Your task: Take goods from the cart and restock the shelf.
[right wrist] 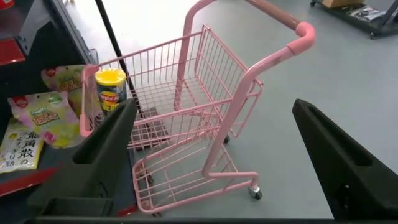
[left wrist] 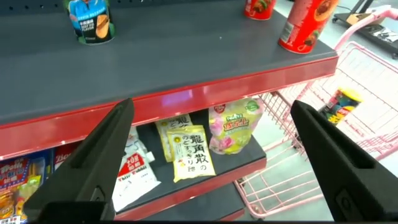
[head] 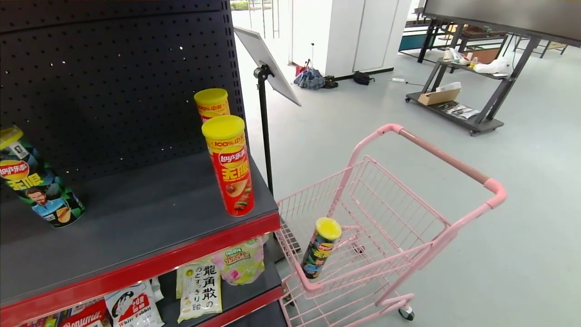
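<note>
Count first: four chip cans total. Three stand upright on the upper shelf [head: 136,213]. A red can [head: 229,165] sits at the front corner around 3 o'clock, a second red can [head: 212,104] is right behind it by the pegboard [head: 113,81], and a dark can [head: 36,181] is way over at 9 o'clock, well apart from the other two. The fourth, a yellow-lidded can [head: 320,247], leans in the pink cart [head: 447,159], in the corner nearest the shelf, roughly 5 o'clock from the front red one. There are at least four snack bags [head: 199,288] on the shelf below.

Left claw [left wrist: 211,106] is spread wide and holding nothing, aimed at the shelf's red front edge. Right claw [right wrist: 214,102] is spread wide too, touching nothing, held back from the cart and pointing nearly level toward it.
</note>
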